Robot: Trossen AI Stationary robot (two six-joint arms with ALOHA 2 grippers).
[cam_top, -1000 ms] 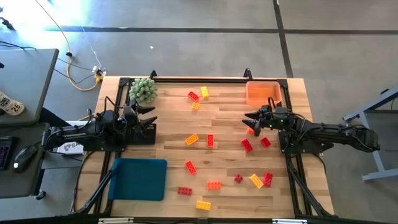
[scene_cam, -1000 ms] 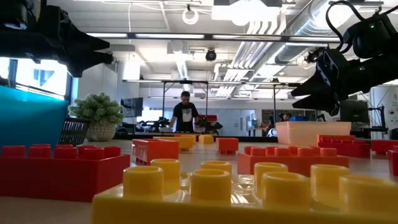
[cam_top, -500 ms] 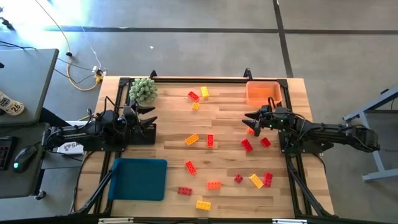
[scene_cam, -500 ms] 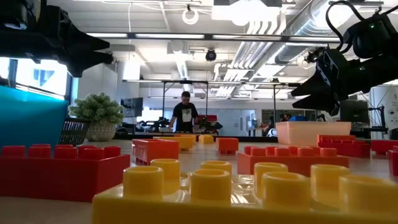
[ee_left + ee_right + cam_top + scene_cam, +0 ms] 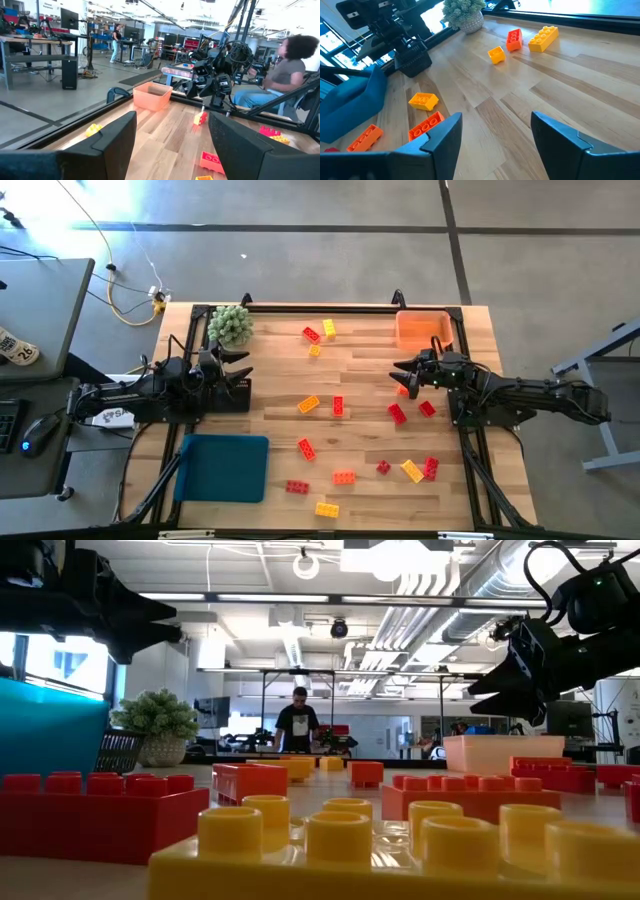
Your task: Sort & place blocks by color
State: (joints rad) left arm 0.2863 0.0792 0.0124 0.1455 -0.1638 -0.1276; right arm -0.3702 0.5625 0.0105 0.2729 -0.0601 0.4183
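Note:
Several red, orange and yellow blocks lie scattered flat on the wooden table (image 5: pixel 360 435), among them a red one (image 5: pixel 397 413), an orange one (image 5: pixel 308 404) and a yellow one (image 5: pixel 326 508). My left gripper (image 5: pixel 243 370) hovers at the table's left side, open and empty, as its wrist view (image 5: pixel 172 130) also shows. My right gripper (image 5: pixel 395 373) hovers at the right side just in front of the orange tray (image 5: pixel 423 330), open and empty (image 5: pixel 495 125). A small orange block (image 5: pixel 403 390) lies on the table beside its fingers.
A blue tray (image 5: pixel 222 468) sits at the near left. A green spiky plant ball (image 5: pixel 230 325) stands at the far left corner. A black frame (image 5: pixel 320 306) runs along the table's edges. People show in the room beyond.

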